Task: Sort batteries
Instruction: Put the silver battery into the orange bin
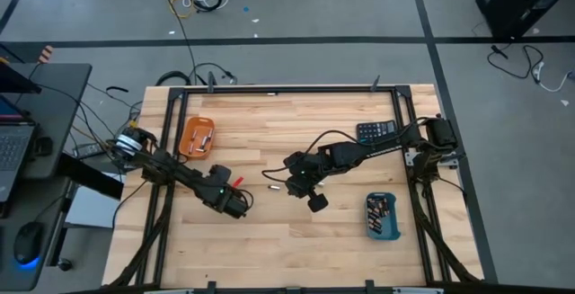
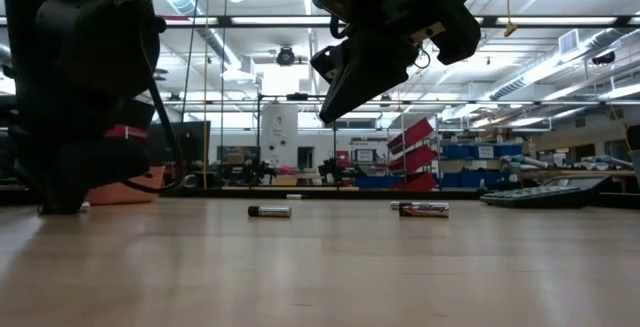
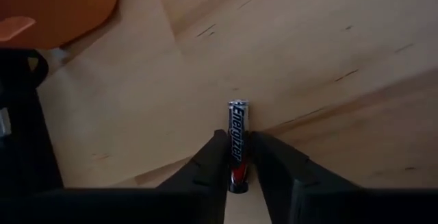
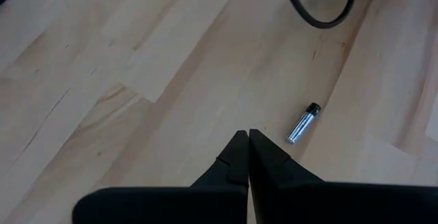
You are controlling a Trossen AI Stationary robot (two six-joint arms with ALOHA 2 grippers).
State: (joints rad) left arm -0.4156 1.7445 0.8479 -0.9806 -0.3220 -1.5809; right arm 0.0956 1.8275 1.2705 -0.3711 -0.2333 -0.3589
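My left gripper (image 3: 238,166) is down at the tabletop near the table's left side (image 1: 239,208), partly open around one silver-and-black battery (image 3: 237,131). My right gripper (image 4: 244,145) is shut with nothing between its fingers and hangs above the middle of the table (image 2: 340,92). A loose battery (image 4: 302,122) lies on its side on the wood just ahead of it. In the low view, two batteries (image 2: 270,210) (image 2: 422,208) lie flat on the table. The orange tray (image 1: 196,138) and the blue tray (image 1: 382,216) each hold batteries. My left gripper has the battery's long sides near its dark, red-marked end (image 3: 236,172) between its two fingers (image 3: 213,157). The fingers slant down steeply and run along the battery's length. Its silver end (image 3: 238,105) sticks out past the fingertips, low over the wood. Whether it rests there I cannot tell.
A black calculator (image 1: 375,132) lies at the far right, beside the right arm. The orange tray's rim (image 3: 61,8) is close to my left gripper. Bare wood stretches along the near half of the table between the two arms.
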